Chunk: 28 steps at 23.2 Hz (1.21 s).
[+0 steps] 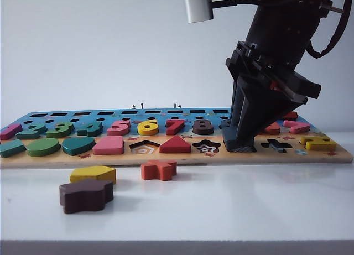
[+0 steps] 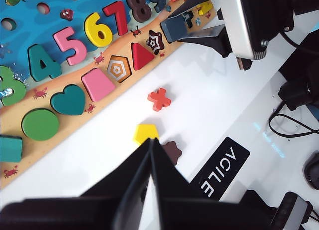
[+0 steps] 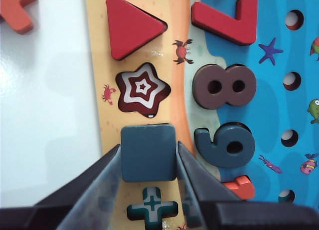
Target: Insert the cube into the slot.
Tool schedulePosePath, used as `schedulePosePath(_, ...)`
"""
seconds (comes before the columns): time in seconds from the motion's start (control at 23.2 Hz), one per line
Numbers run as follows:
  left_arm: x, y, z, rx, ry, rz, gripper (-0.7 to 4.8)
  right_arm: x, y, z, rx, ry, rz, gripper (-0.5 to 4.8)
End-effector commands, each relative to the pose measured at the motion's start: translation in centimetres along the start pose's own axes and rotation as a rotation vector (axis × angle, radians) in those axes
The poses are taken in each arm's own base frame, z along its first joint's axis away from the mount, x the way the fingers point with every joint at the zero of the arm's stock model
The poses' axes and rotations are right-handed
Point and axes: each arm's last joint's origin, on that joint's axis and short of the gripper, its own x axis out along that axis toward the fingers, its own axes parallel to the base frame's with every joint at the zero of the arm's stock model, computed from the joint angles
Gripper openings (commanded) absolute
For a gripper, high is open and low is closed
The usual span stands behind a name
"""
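Over the puzzle board (image 1: pixel 182 155), right gripper (image 3: pixel 149 162) clamps the cube (image 3: pixel 148 152) flat — lined up to drop into its slot

Right wrist view shows its fingers (image 3: pixel 94 187) squeezing opposite edges, between star and cross recesses; exterior view hides this — left gripper (image 2: pixel 151 155), fingers closed and empty, hangs above the counter (image 1: pixel 249 199)

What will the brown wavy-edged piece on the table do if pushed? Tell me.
The brown wavy-edged piece lies flat, so it would probably slide rather than roll or tip. It looks like rigid painted wood, likely light. Its wavy edge may make it spin under an off-centre push on the white table.
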Motion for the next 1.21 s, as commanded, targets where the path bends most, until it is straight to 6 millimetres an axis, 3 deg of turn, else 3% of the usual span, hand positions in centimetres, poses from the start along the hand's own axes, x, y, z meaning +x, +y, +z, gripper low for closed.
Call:
schedulePosePath(0.04, -0.10, -0.07, 0.14, 0.014, -0.010, -0.004, 0.17, -0.08, -0.22, 0.09, -0.001, -0.015, -0.011, 1.10)
schedulePosePath(1.21, -0.10, -0.07, 0.14, 0.015, -0.010, -0.004, 0.17, 0.29, 0.14, -0.28, 0.003, -0.020, 0.019, 1.10)
